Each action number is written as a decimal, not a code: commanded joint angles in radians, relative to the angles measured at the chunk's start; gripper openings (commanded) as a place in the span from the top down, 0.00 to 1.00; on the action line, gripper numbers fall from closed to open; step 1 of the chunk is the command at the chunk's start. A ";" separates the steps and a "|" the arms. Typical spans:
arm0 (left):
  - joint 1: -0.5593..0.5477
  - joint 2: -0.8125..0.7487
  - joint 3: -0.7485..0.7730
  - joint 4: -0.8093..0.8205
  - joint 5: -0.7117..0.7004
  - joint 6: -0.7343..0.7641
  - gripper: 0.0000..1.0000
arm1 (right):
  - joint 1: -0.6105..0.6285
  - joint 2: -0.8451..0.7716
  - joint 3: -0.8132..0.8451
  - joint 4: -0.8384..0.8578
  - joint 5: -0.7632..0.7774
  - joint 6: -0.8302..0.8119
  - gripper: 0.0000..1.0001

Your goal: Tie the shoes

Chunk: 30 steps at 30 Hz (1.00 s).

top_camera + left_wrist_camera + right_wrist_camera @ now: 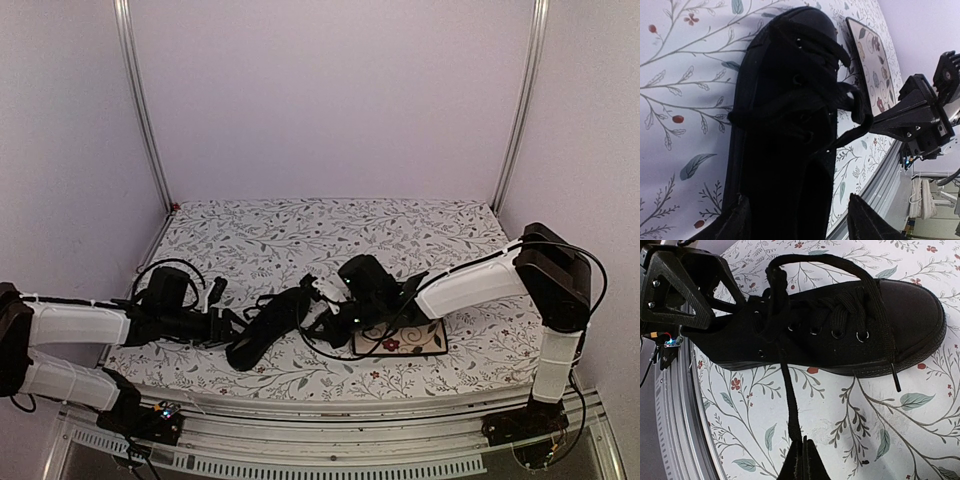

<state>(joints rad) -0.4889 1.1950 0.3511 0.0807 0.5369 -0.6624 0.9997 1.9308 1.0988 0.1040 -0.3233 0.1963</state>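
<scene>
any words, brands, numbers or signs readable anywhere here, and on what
No text can be read in any view.
On the black canvas lace-up shoe and its thin black lace: no brand or label shows.
On the square floral plate: swirls and flowers only.
On the white leaf-printed tablecloth: pattern only.
On the small circuit board with a blue light: any marking is too small to read.

You can read no text, brand, number or sign here: the shoe (840, 325) shows none, and the plate (867, 55) beside it bears only floral patterning.
</scene>
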 commanded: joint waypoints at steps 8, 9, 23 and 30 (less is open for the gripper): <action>-0.179 0.072 -0.096 0.208 0.056 -0.211 0.34 | 0.002 -0.088 0.016 -0.044 0.039 0.018 0.98; -0.201 0.079 -0.096 0.243 0.059 -0.230 0.34 | 0.001 -0.093 0.015 -0.051 0.043 0.018 0.98; -0.182 -0.129 0.099 -0.248 -0.136 -0.065 0.32 | 0.001 -0.107 -0.009 -0.052 0.068 0.033 0.98; 0.002 -0.188 0.150 -0.344 -0.113 0.024 0.47 | 0.002 -0.101 -0.013 -0.041 0.067 0.032 0.98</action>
<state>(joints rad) -0.5812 1.0115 0.4641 -0.1558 0.4259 -0.7162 0.9997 1.8526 1.0981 0.0521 -0.2661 0.2211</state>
